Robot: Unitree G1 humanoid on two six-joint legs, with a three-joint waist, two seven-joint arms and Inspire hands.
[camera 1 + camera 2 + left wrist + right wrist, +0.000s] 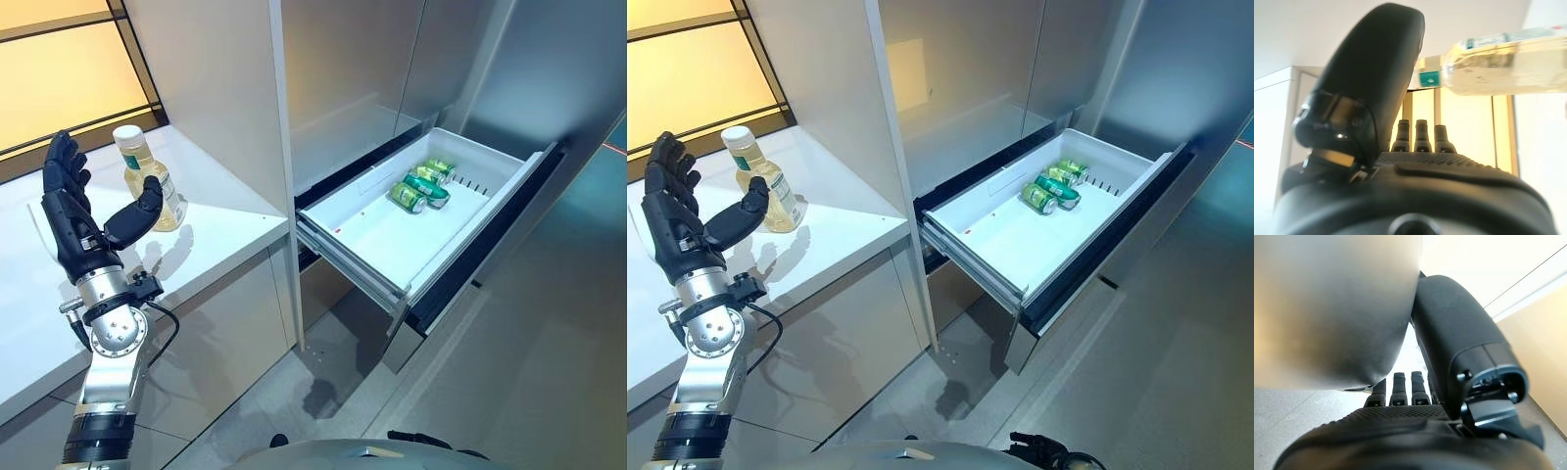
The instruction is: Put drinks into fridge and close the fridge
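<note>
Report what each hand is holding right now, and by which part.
Nothing is held. The left hand is open beside the bottle on the counter, not gripping it. The right hand shows straight fingers, with nothing between them.

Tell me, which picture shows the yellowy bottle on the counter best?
The right eye view: most of the bottle stands clear beside the left hand. In the left eye view the thumb overlaps it. The left wrist view shows only part, blurred. The right wrist view shows none.

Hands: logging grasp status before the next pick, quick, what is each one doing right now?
Left hand: open, fingers straight, thumb beside the bottle on the counter, holding nothing.
Right hand: open, fingers straight, holding nothing.
</note>
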